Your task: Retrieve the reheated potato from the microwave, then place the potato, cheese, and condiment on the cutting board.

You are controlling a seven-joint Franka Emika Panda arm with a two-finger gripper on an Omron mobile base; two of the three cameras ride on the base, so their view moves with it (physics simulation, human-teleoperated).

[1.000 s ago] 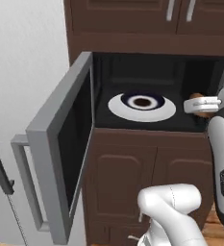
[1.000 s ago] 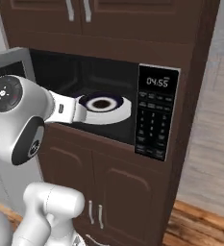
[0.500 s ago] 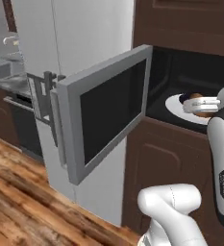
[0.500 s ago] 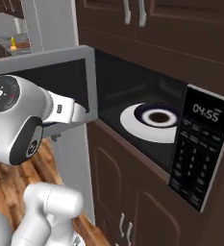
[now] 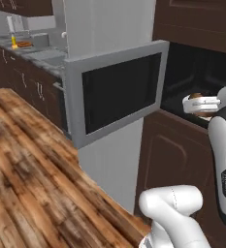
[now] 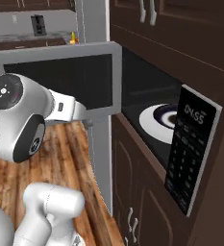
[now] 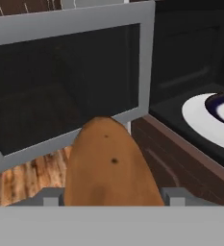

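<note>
We see the potato [image 7: 111, 166] with dull, matt tan-brown skin flecked by small dark specks. The microwave [image 5: 115, 92] door pairs a matt grey frame with dark, faintly glossy glass, and its turntable [image 6: 160, 120] looks smooth and white around a dark centre. We note the cabinet fronts [image 6: 132, 182] in dark brown wood grain with a low sheen, and the floor [image 5: 32, 179] in streaked, knotty planks of reddish-brown wood.
</note>
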